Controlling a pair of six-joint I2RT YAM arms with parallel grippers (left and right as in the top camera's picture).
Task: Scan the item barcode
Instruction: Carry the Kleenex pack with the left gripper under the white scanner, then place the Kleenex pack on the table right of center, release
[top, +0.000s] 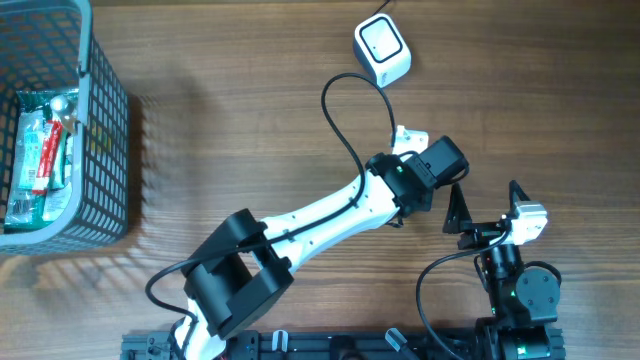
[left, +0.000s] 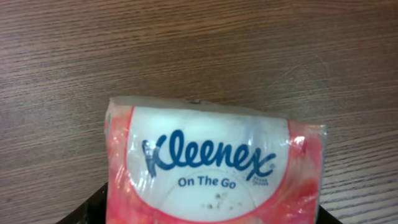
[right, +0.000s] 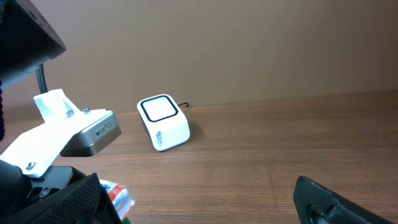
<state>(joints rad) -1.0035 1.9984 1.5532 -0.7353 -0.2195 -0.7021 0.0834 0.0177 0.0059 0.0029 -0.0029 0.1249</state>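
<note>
a wooden table with brown, streaked grain fills the overhead view. behind its far edge stands a plain tan wall, perhaps board or card. light is soft and even.

Grey basket (on wooden table).
</note>
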